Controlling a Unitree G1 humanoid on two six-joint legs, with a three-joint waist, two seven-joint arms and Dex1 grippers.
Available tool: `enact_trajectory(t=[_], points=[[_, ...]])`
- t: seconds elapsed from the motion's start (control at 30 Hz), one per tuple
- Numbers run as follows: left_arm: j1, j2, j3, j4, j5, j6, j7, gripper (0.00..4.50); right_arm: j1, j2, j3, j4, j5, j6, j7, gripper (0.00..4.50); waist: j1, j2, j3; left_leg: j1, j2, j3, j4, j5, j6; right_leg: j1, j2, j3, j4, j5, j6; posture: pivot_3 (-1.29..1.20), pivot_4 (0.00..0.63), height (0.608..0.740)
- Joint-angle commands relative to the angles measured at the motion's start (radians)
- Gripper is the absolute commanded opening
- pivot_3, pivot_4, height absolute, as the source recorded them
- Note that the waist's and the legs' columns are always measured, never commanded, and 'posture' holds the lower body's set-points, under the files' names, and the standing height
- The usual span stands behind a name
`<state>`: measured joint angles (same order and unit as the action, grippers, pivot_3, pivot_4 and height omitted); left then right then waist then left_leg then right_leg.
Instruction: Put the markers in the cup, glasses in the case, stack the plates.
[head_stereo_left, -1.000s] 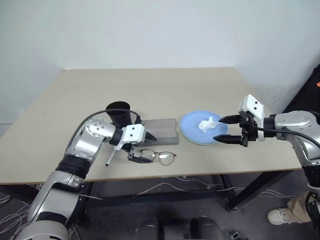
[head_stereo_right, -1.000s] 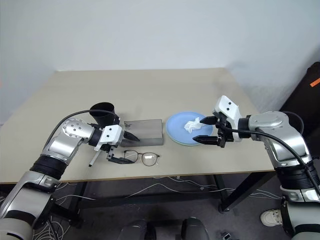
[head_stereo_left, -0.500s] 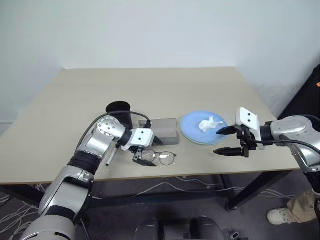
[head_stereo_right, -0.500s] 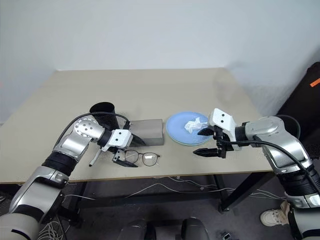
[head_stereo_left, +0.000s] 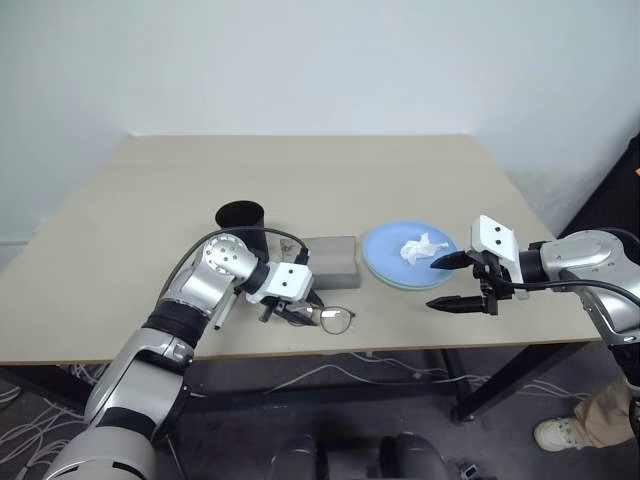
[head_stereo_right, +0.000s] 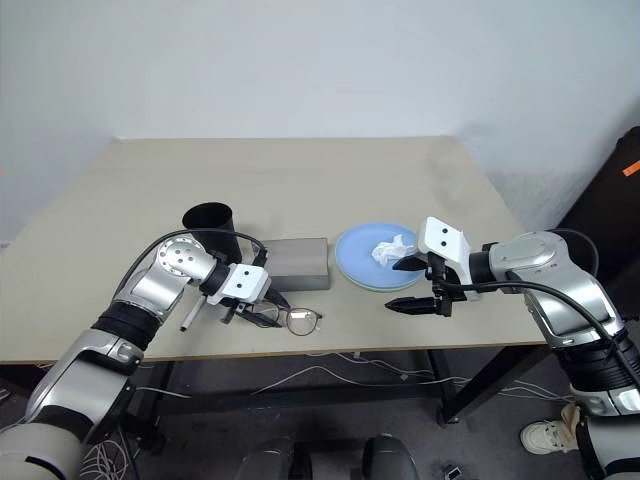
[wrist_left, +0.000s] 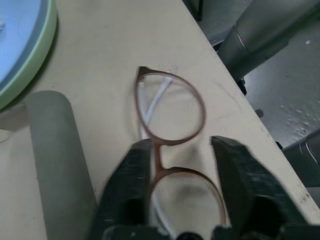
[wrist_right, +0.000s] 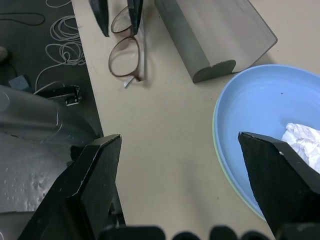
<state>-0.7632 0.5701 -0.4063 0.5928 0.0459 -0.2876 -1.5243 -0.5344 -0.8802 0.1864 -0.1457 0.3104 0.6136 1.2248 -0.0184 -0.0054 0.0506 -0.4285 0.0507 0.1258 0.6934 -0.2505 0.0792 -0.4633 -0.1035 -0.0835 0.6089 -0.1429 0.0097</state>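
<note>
Glasses (wrist_left: 167, 130): they lie flat on the table, close to its near edge, just in front of the case. The frame is thin and brown with round clear lenses.
Left gripper (wrist_left: 180, 162): it is down over the glasses. Its two black fingers (wrist_left: 132, 172) sit one on each side of the bridge. One finger looks like it touches the frame. The other has a small gap. The jaws are partly closed around the bridge, not squeezed tight on it.
Marker (head_stereo_left: 220, 311): one slim pale marker lies on the table beside the left arm, near the cup. I cannot tell its cap colour.
Right gripper (head_stereo_left: 452, 281): it hangs just above the table, beside the near right rim of the plates. Its jaws are spread wide and hold nothing.
Case (head_stereo_left: 333, 262): the grey box lies flat between the cup and the plates, just behind the glasses.
Plates (wrist_right: 250, 125): the blue plate sits on top of the green one, right of the case. Only a thin green rim shows under it.
Tissue (head_stereo_left: 420, 247): a crumpled white tissue lies on the blue plate.
Cup (head_stereo_left: 240, 225): the black cup stands upright, left of the case and a bit farther back.
Table (head_stereo_left: 300, 170): the far half is bare tan wood.
</note>
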Motion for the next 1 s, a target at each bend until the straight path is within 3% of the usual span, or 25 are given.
enact_trajectory(t=[0.03,0.93,1.0], points=[[-0.027,-0.005,0.002,-0.016,0.007,-0.013,-0.004,1.9,-0.015,-0.008,-0.019,-0.013,-0.005,-0.015,-0.003,4.06,0.0,0.0,0.0,0.0,0.0,0.0,0.0,0.0,0.0,0.0,0.0,0.0,0.0,0.0,0.0,0.0,0.0,0.737],[-0.025,-0.031,0.002,-0.015,0.057,0.025,0.055,1.9,-0.022,0.003,-0.018,0.01,-0.025,-0.034,-0.028,4.06,0.0,0.0,0.0,0.0,0.0,0.0,0.003,-0.001,0.0,0.0,0.0,0.0,0.002,0.0,0.001,0.0,0.0,0.737],[-0.025,-0.032,0.001,-0.015,0.06,0.024,0.056,1.53,-0.02,0.002,-0.018,0.009,-0.026,-0.034,-0.031,4.06,0.0,0.0,0.0,0.0,0.0,0.0,0.004,-0.001,0.0,0.0,0.0,0.0,0.002,0.0,0.001,0.0,0.0,0.737]])
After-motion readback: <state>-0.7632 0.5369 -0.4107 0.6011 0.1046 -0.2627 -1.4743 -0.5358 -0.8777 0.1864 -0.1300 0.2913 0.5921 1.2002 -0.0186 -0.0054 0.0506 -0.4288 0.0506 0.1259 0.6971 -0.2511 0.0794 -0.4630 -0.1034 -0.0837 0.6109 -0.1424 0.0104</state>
